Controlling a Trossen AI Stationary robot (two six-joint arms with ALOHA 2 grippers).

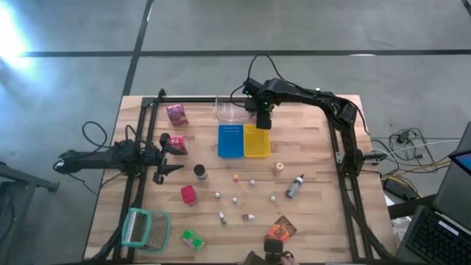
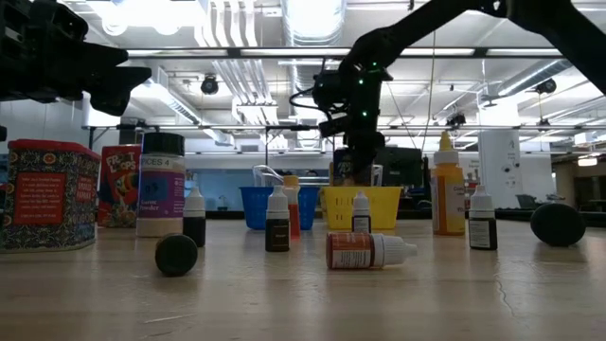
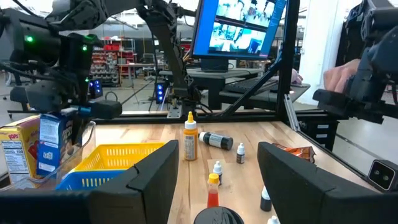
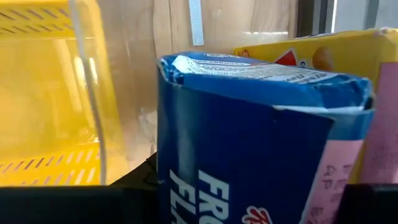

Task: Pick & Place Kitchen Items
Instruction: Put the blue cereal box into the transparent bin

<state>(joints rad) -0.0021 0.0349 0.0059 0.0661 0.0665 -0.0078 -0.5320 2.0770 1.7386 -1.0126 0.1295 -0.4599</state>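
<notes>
My right gripper (image 1: 263, 120) hangs at the far middle of the table, between the clear tub (image 1: 232, 110) and the yellow tray (image 1: 257, 140). It is shut on a blue cereal box (image 3: 50, 146), which fills the right wrist view (image 4: 249, 143). A yellow box (image 3: 17, 155) stands beside the blue box. My left gripper (image 1: 171, 158) is open and empty at the left, next to a pink packet (image 1: 176, 142) and near the dark jar (image 1: 199, 171). Its fingers also show apart in the left wrist view (image 3: 217, 180). My right gripper pinches the blue box at its upper end (image 3: 55, 121) between its two fingers. The fingers come from above and point down. The box hangs upright below them. Its lower end is hidden behind the yellow tray's rim (image 3: 118, 152), so I cannot tell whether it rests on anything.
A blue tray (image 1: 230, 140) stands beside the yellow one. Another pink packet (image 1: 176, 114), a red can (image 1: 188, 194), a green packet (image 1: 193, 238), a grey bottle (image 1: 294, 187), an orange packet (image 1: 281, 230) and several tiny pieces (image 1: 235, 199) lie about. A mesh basket (image 1: 146, 228) sits near left.
</notes>
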